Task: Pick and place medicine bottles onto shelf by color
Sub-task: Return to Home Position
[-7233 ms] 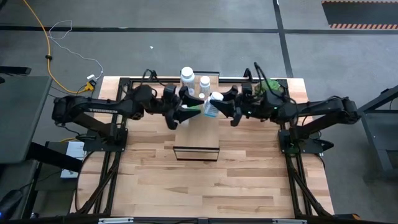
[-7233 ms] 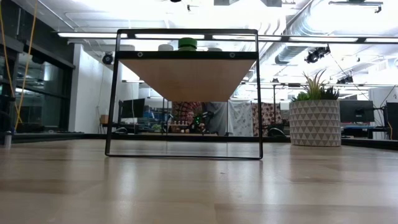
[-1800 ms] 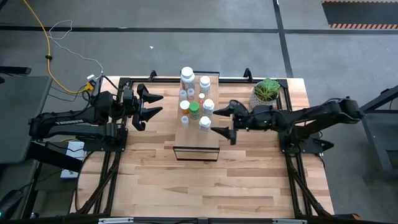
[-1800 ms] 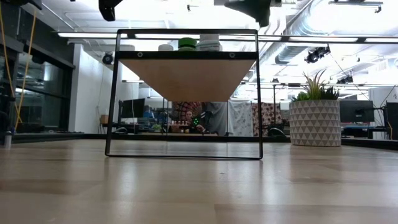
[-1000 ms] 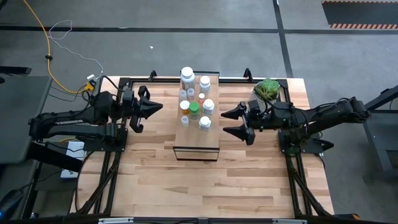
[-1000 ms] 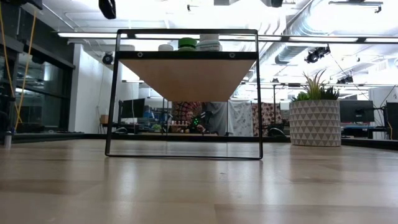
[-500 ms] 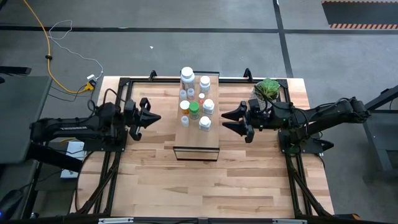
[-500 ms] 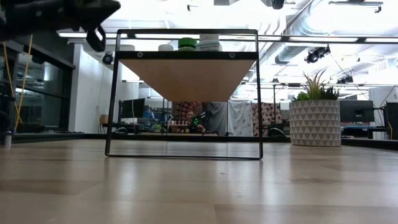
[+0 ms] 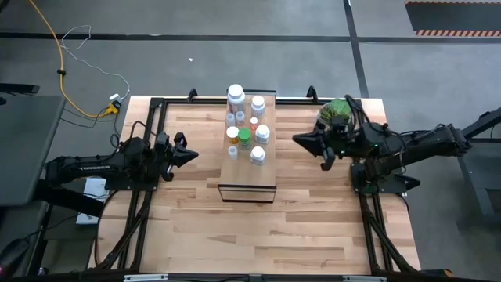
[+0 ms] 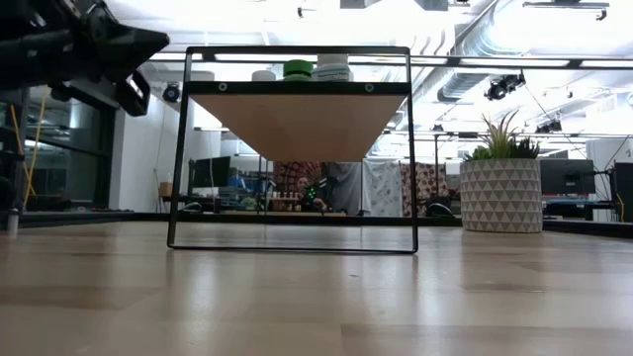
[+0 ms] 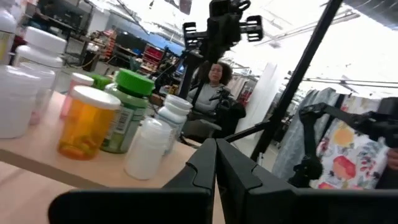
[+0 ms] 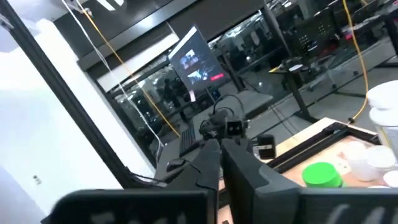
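Observation:
Several medicine bottles (image 9: 244, 125) stand upright on their bases on the shelf's pale-wood top (image 9: 247, 171), mostly white-capped, one with a green cap (image 9: 245, 138), one orange (image 11: 87, 121). In the low view only caps (image 10: 298, 68) show above the shelf's black frame (image 10: 410, 148). My left gripper (image 9: 191, 154) hovers shut, left of the shelf, holding nothing; its shut fingertips (image 11: 216, 146) point at the bottles. My right gripper (image 9: 298, 139) hovers shut to the right of the shelf, holding nothing; the right wrist view shows its tips (image 12: 219, 144) together.
A potted green plant (image 9: 335, 111) stands at the table's far right, close behind my right arm. Bare striped tabletop (image 9: 258, 235) stretches across the near half. A person (image 11: 214, 78) sits in the room beyond the table.
My right gripper has shut with nothing between its fingers and drawn back toward the table's right edge. My left gripper, now shut, has pulled back toward the left and near edges and sunk lower. The bottles have stayed where they were.

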Available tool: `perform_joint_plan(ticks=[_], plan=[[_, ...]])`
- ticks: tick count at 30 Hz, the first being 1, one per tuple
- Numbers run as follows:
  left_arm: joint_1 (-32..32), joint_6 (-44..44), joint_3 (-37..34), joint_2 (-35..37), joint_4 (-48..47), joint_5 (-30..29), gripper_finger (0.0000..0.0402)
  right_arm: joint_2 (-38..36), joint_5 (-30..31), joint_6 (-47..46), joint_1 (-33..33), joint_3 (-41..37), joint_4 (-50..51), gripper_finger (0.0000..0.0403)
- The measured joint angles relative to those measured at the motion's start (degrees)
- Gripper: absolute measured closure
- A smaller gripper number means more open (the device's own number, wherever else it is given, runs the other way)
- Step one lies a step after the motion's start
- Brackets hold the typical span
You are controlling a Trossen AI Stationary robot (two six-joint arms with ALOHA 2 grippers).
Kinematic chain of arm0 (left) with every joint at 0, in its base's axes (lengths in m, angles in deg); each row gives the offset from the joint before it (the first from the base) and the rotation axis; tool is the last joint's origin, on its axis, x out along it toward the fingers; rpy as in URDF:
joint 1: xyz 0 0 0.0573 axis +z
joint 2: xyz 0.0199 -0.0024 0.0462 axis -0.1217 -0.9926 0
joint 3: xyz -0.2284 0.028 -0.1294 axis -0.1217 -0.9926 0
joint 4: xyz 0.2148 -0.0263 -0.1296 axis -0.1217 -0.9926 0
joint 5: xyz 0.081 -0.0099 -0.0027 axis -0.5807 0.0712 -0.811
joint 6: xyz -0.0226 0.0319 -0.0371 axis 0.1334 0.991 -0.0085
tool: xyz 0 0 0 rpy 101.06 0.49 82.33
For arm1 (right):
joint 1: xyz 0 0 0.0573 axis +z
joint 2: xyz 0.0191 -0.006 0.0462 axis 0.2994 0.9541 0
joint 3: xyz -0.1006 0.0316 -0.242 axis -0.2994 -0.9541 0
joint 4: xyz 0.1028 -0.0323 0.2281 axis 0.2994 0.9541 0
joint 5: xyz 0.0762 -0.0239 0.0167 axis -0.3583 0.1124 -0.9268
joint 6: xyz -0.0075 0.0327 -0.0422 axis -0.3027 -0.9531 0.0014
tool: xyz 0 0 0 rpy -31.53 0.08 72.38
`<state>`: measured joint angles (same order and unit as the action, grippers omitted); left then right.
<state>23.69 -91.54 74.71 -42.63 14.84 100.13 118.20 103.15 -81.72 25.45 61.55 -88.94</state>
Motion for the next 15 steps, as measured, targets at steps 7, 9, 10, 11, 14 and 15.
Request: perform_joint_plan(ticks=[7, 9, 10, 11, 14, 15], plan=[[-6.00, 0.64, 0.04, 3.79, -5.75, -6.92, 0.0401, -2.45, 2.71, 1.22, 1.50, 0.00, 2.09, 0.0400], [-8.02, 0.92, 0.04, 4.36, -7.65, -8.84, 0.0401, -2.40, 2.82, 2.06, 2.02, 0.00, 2.40, 0.0402], [-8.96, 0.96, 0.04, 4.53, -8.39, -9.91, 0.0401, -2.34, 2.82, 2.11, 2.15, 0.00, 2.63, 0.0401], [-9.77, 0.99, 0.04, 4.66, -9.24, -10.68, 0.0401, -2.29, 2.80, 2.12, 2.25, 0.00, 2.91, 0.0401], [-11.70, 1.35, 0.04, 4.87, -11.41, -12.75, 0.0401, -2.23, 2.79, 1.39, 2.26, 0.00, 3.90, 0.0402], [-12.16, 1.36, 0.04, 4.87, -11.72, -13.35, 0.0401, -2.23, 2.81, 1.33, 2.26, 0.00, 3.92, 0.0402]])
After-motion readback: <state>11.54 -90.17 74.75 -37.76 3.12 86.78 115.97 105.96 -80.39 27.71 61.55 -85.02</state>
